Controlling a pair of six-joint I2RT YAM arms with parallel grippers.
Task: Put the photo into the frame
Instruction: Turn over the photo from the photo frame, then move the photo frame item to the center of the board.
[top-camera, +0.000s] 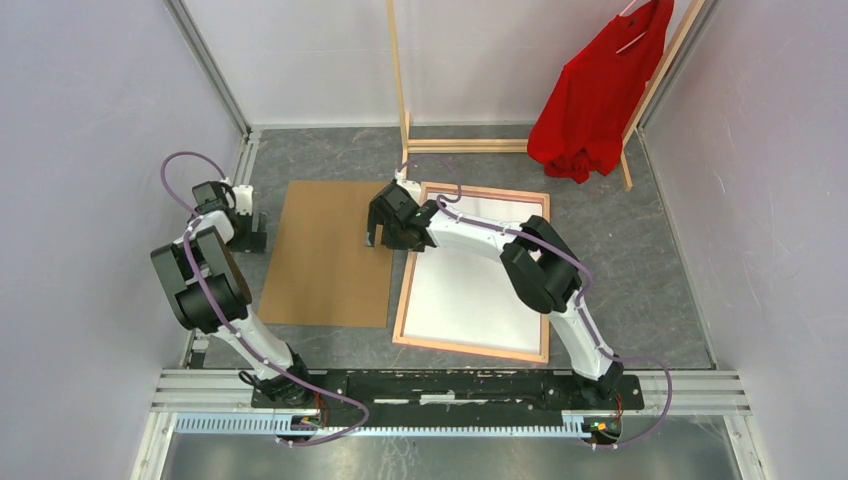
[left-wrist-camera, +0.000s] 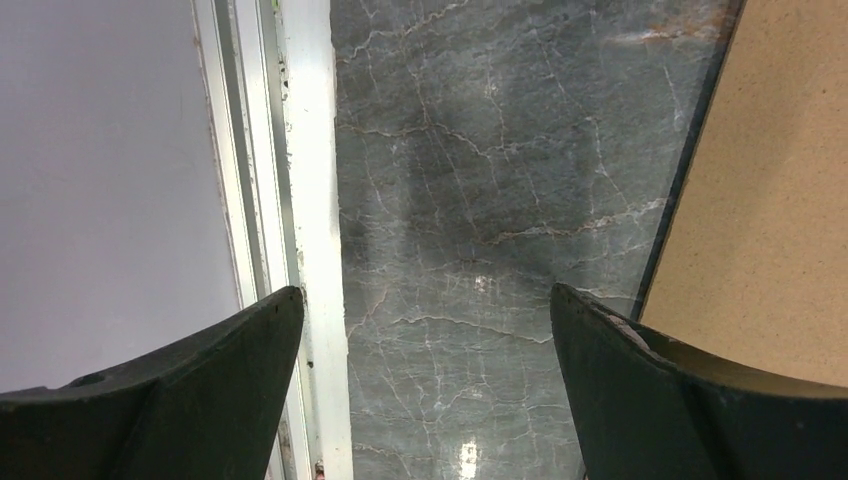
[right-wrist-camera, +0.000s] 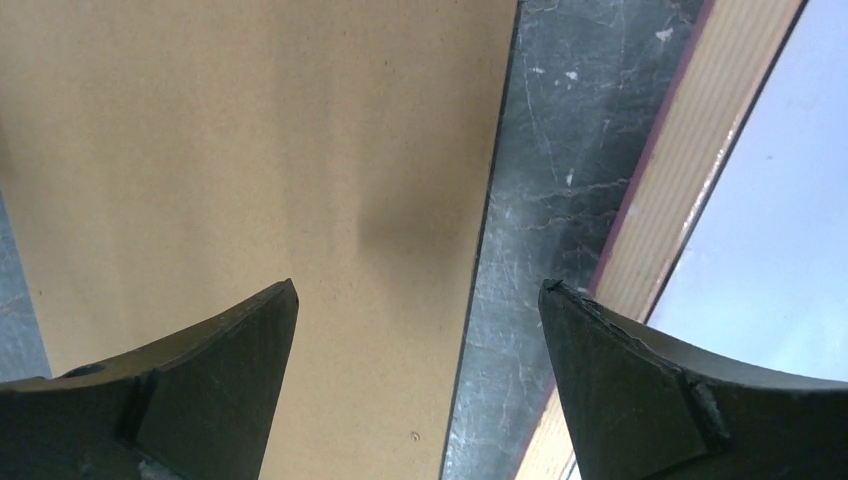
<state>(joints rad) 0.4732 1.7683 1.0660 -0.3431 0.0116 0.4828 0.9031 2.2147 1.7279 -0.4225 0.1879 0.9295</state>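
Note:
The frame (top-camera: 470, 349) lies flat right of centre, its light wood back edges up. A white sheet (top-camera: 470, 295) fills its opening; no printed sea picture shows, so I cannot tell if this is the photo's back. The brown board backing (top-camera: 325, 255) lies flat to the frame's left, separate from it. My right gripper (top-camera: 380, 240) is open and empty over the gap between board and frame. The right wrist view shows the gripper (right-wrist-camera: 418, 290), the board (right-wrist-camera: 250, 150), the wood edge (right-wrist-camera: 690, 180) and the white sheet (right-wrist-camera: 780, 220). My left gripper (top-camera: 248, 238) is open and empty left of the board (left-wrist-camera: 770, 200).
A bare-wood clothes rack (top-camera: 400, 80) stands at the back with a red garment (top-camera: 595, 95) hanging on it. A white metal rail (left-wrist-camera: 310, 180) and the left wall run close beside my left gripper (left-wrist-camera: 425, 300). The tabletop is grey marbled.

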